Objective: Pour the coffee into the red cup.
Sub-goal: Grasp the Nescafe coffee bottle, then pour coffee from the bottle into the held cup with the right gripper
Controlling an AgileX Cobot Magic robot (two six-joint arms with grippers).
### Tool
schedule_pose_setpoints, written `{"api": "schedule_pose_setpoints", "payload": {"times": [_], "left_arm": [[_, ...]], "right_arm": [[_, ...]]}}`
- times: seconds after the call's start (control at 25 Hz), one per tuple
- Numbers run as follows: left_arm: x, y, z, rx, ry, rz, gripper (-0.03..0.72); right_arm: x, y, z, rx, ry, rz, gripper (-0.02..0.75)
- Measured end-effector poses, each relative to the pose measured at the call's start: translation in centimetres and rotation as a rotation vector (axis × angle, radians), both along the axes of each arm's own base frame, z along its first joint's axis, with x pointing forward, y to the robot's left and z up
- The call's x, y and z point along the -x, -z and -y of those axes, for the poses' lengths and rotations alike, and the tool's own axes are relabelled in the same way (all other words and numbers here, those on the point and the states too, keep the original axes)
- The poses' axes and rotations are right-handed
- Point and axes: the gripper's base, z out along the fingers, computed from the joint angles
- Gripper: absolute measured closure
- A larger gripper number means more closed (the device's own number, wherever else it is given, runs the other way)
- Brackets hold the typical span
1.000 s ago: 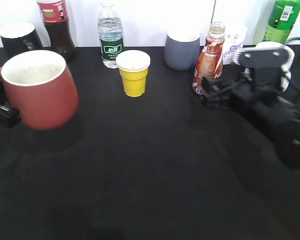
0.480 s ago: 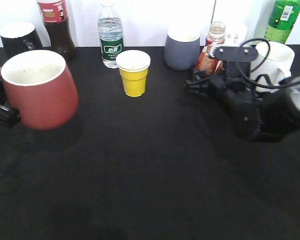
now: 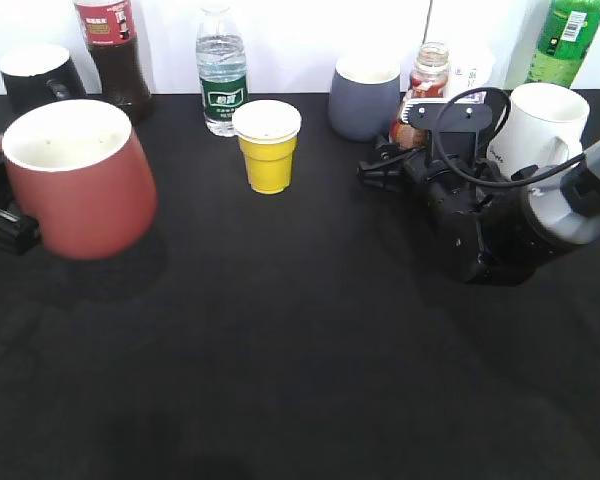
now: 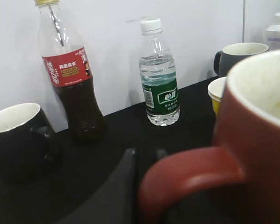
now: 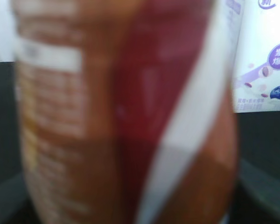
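- My left gripper sits at the far left behind the red cup, which is held above the black table; the left wrist view puts the handle right against my fingers, and they grip it.
- My right gripper has swung in from the right — it now reaches the coffee at the back.
- The exterior view hides the bottle's lower body; the right wrist view fills with its blurred label, jaws out of sight — a grasp looks near.
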Motion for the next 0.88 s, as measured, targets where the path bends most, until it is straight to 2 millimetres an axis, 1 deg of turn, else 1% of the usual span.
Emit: {"api": "schedule_pose_setpoints", "payload": {"times": [0.08,0.28,0.36,0.44,0.48,0.6,0.64,0.72,0.76,0.8,0.88], "left_arm": [[0.0,0.0,0.0,0.000,0.000,0.000,0.626],[0.0,0.0,0.0,0.000,0.000,0.000,0.626],[0.0,0.0,0.0,0.000,0.000,0.000,0.626],[0.0,0.0,0.0,0.000,0.000,0.000,0.626],[0.0,0.0,0.0,-0.001,0.002,0.000,0.626],[0.3,0.1,0.6,-0.015,0.062,-0.004,0.626],[0.3,0.1,0.6,0.004,0.070,-0.015,0.626],[0.4,0.1,0.8,0.003,0.086,-0.017,0.626],[0.4,0.3,0.9,0.001,0.104,-0.021,0.626],[0.3,0.7,1.2,0.009,0.123,-0.036,0.624],[0.3,1.4,2.1,0.018,0.177,-0.056,0.624]], "right_arm": [[0.0,0.0,0.0,0.019,-0.002,0.007,0.208],[0.1,0.0,0.1,0.042,-0.003,0.016,0.209],[1.1,-0.5,0.6,0.050,-0.003,0.005,0.209],[2.7,-2.4,1.3,0.051,-0.019,0.017,0.209],[3.7,-3.9,1.6,0.054,-0.046,0.038,0.209],[6.5,-7.5,1.7,0.077,-0.170,0.093,0.209],[7.2,-8.5,1.2,0.085,-0.222,0.104,0.209],[8.7,-10.4,-0.6,0.109,-0.352,0.133,0.209],[9.6,-10.9,-1.7,0.113,-0.406,0.138,0.211],[10.2,-10.9,-2.7,0.120,-0.450,0.120,0.211],[11.1,-11.3,-5.0,0.129,-0.532,0.111,0.211]]}}
